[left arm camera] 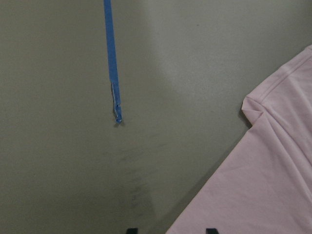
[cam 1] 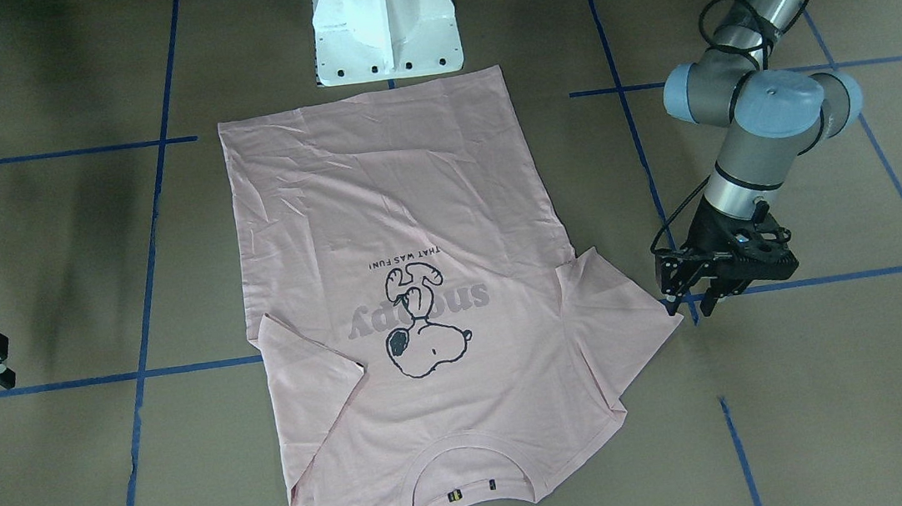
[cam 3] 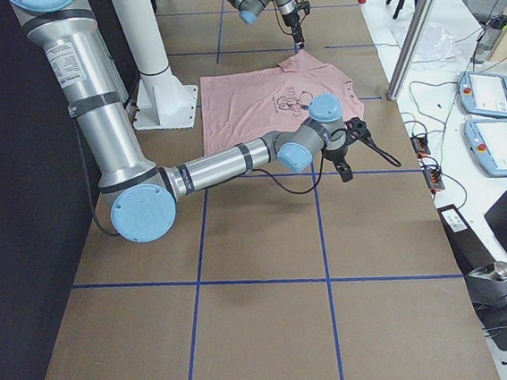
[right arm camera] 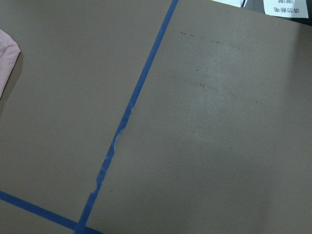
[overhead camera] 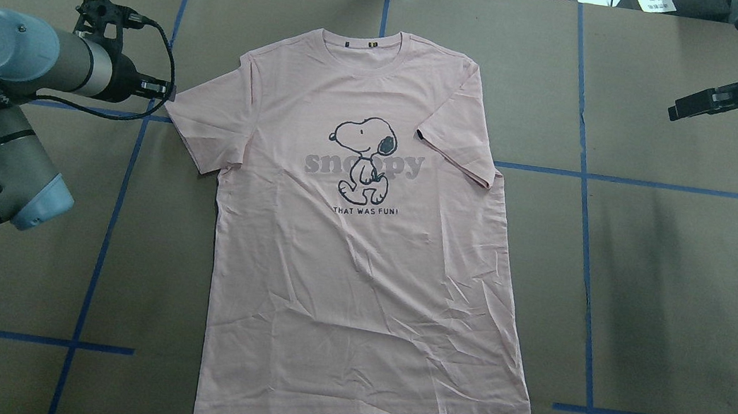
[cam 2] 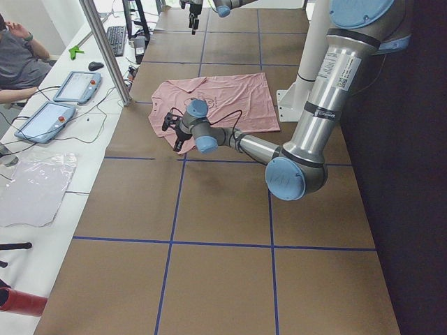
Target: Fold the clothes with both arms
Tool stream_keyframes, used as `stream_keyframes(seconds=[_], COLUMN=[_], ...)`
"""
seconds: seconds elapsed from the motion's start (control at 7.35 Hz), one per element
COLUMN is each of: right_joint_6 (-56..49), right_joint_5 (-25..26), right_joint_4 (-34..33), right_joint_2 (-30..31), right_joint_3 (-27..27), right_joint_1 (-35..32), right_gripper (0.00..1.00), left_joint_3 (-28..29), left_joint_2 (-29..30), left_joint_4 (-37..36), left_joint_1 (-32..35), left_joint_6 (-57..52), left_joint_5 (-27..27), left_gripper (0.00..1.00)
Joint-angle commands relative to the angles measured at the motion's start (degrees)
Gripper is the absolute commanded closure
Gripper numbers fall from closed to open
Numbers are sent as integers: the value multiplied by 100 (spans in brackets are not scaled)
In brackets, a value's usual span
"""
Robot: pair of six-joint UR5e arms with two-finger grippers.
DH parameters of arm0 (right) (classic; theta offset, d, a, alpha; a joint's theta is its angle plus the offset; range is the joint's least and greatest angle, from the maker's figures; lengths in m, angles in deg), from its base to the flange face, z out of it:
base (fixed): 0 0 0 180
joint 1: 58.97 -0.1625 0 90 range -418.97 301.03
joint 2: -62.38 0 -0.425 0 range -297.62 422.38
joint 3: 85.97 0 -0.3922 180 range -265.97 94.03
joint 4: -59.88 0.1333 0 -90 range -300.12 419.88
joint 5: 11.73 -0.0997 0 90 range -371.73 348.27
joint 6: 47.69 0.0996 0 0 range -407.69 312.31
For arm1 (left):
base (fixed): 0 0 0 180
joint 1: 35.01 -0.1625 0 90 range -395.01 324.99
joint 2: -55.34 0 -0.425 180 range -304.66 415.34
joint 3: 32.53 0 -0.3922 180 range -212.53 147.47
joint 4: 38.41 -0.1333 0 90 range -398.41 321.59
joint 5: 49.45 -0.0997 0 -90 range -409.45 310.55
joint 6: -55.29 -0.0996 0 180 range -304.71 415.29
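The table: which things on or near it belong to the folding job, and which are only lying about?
Job: pink T-shirt, left gripper, right gripper.
Lying about: white pedestal base, blue tape lines, two tablets, plastic bag.

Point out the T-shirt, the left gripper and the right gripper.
T-shirt point(overhead camera: 358, 291), overhead view, plain fabric below the print.
Left gripper point(cam 1: 689, 305), front-facing view, midway between fingertips.
Right gripper point(cam 1: 4, 360), front-facing view, midway between fingertips.

A brown paper-covered worktop point(overhead camera: 683, 312) carries a grid of blue tape lines point(overhead camera: 664, 186), with a white metal pedestal base point(cam 1: 385, 21) at the front-facing view's top centre. In the left side view's upper left, a person in a grey shirt point(cam 2: 21, 59) is beside two grey-framed tablets point(cam 2: 76, 86) on a white side table point(cam 2: 35, 272).
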Motion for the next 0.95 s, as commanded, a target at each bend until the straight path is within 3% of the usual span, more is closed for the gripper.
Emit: stream_keyframes(seconds=[0.0, 0.82], right_joint_6=[-1, 43], right_joint_5=[1, 36], right_joint_4=[2, 2], right_joint_2=[6, -3], right_joint_3=[4, 13], right_joint_1=[-1, -1], right_gripper=[0, 0], left_joint_3=[266, 363], left_joint_2=[154, 208], left_joint_4=[12, 21], left_joint_1=[-35, -175], left_joint_6=[11, 3], left_joint_5=[-14, -93], left_gripper=[49, 55])
